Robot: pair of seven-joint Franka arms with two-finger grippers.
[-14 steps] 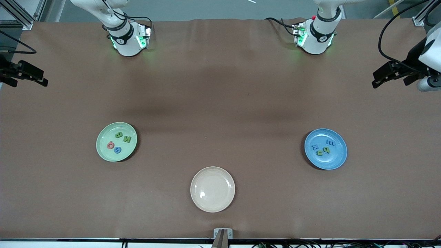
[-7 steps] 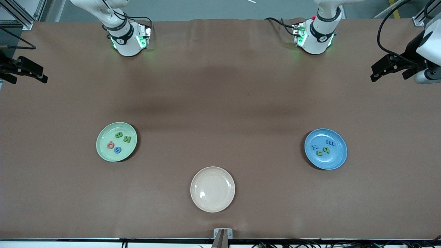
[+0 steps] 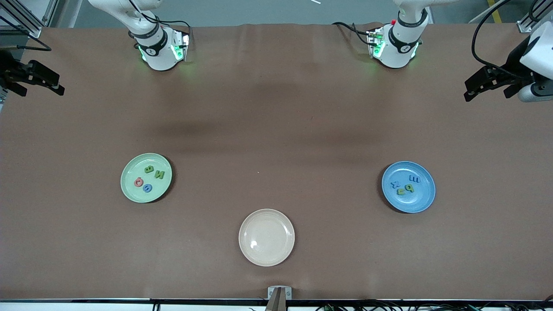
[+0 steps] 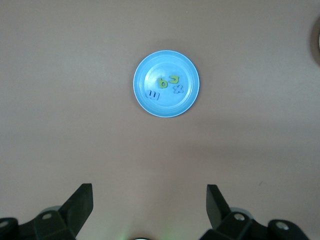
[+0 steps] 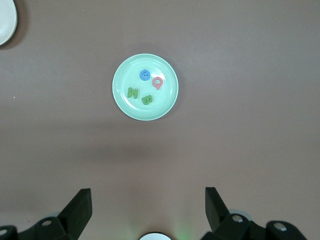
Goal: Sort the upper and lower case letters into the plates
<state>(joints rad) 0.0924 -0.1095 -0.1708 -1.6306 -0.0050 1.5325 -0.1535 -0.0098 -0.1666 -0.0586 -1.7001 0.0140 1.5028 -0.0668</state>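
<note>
The pale mint green plate [image 3: 131, 190] lies toward the right arm's end of the table and holds several foam letters, among them a green B [image 3: 149, 169], a green N [image 3: 159, 174] and a pink Q [image 3: 138, 182]. It also shows in the right wrist view [image 5: 145, 113]. The mid blue plate [image 3: 421, 201] lies toward the left arm's end and holds several letters, blue and green. It also shows in the left wrist view [image 4: 167, 108]. My right gripper [image 3: 60, 85] [image 5: 148, 190] and my left gripper [image 3: 468, 90] [image 4: 149, 187] hang open and empty, high over the table's two ends.
A cream-beige round plate [image 3: 266, 257] with nothing in it lies between the two plates, nearer to the front camera. Its edge shows in the right wrist view [image 5: 6, 25]. The two arm bases [image 3: 160, 49] [image 3: 395, 45] stand at the table's top edge in the front view.
Both grippers have drifted a little toward the bases' side of the table, still open. The plates and letters have not moved.
</note>
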